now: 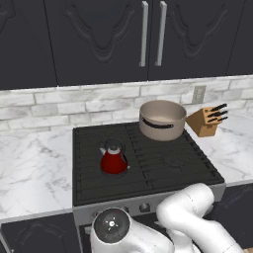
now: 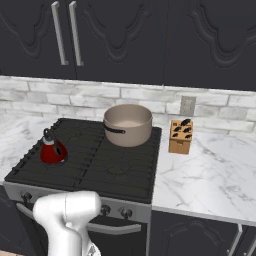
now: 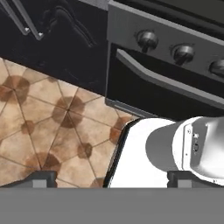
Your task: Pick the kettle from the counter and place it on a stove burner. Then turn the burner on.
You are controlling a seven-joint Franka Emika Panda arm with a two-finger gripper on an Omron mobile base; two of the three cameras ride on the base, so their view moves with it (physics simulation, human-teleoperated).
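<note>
Red kettle (image 1: 113,160) already sitting on the front-left stove burner (image 1: 105,170), off the counter (image 1: 32,168), beige pot (image 1: 162,119) behind it to the right. Looks rigid, probably light, glossy rounded body so likely slippery. Best grabbed by the black arched handle up top. Gripper (image 3: 111,179) spread wide, holding nothing, pointed at the floor below the stove knobs (image 3: 147,40).

kettle (image 1: 113,160) on front-left stove burner (image 1: 114,167); pot (image 1: 162,120) behind-right (back burner); knife block (image 1: 207,120) on counter (image 1: 29,168), right.
</note>
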